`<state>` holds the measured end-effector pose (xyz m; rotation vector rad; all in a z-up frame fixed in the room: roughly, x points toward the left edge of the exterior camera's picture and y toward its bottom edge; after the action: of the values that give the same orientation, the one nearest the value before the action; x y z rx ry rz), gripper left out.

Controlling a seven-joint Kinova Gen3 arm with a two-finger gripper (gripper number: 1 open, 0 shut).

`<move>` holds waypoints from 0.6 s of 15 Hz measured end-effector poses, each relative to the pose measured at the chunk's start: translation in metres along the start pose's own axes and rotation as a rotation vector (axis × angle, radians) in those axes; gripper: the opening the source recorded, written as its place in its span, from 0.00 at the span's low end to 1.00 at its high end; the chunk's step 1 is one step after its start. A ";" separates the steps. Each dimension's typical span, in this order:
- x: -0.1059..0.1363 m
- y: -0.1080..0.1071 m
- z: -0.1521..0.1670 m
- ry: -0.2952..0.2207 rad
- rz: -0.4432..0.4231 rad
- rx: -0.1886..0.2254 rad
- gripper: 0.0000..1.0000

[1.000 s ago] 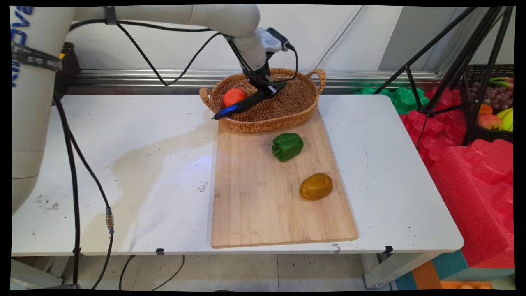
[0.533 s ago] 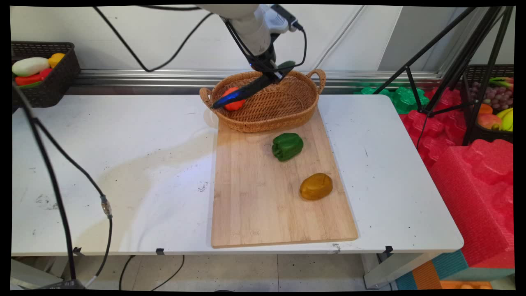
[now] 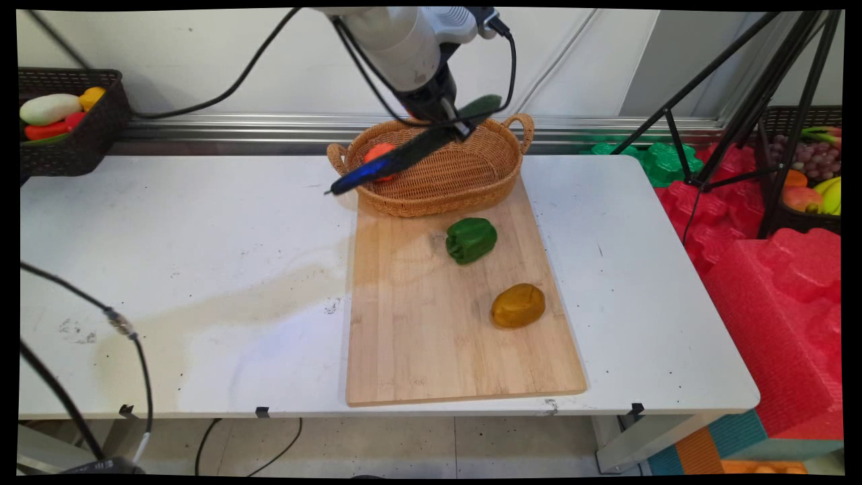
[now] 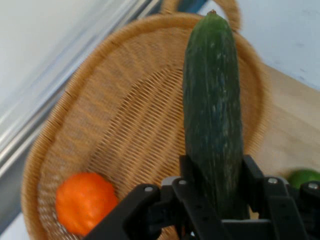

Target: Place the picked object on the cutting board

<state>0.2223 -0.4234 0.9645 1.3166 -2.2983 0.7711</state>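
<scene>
You have a cucumber [image 4: 212,110] with dark green, faintly speckled skin of low sheen, clamped in a gripper [image 4: 215,187] of matt black plastic with small metal pins at its joints. Below it sits a basket [image 3: 471,185] of tightly woven tan wicker, ribbed and rough, holding an orange fruit [image 4: 84,201] with a smooth, softly shiny surface. Your cutting board [image 3: 431,337] is pale wood with visible grain, matt. On it lie a green bell pepper [image 3: 471,239], glossy and plastic-looking, and a brownish-yellow potato-like piece [image 3: 517,305], smooth with a dull gleam. The table [image 3: 168,269] is smooth white laminate, scuffed and stained.
</scene>
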 end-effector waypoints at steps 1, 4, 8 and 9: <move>-0.008 0.009 -0.011 -0.002 0.007 -0.014 0.00; -0.033 0.036 -0.034 -0.015 0.034 -0.060 0.00; -0.062 0.063 -0.049 -0.039 0.045 -0.108 0.00; -0.069 0.068 -0.050 -0.047 0.041 -0.116 0.00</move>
<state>0.1994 -0.3178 0.9458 1.2519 -2.3751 0.6163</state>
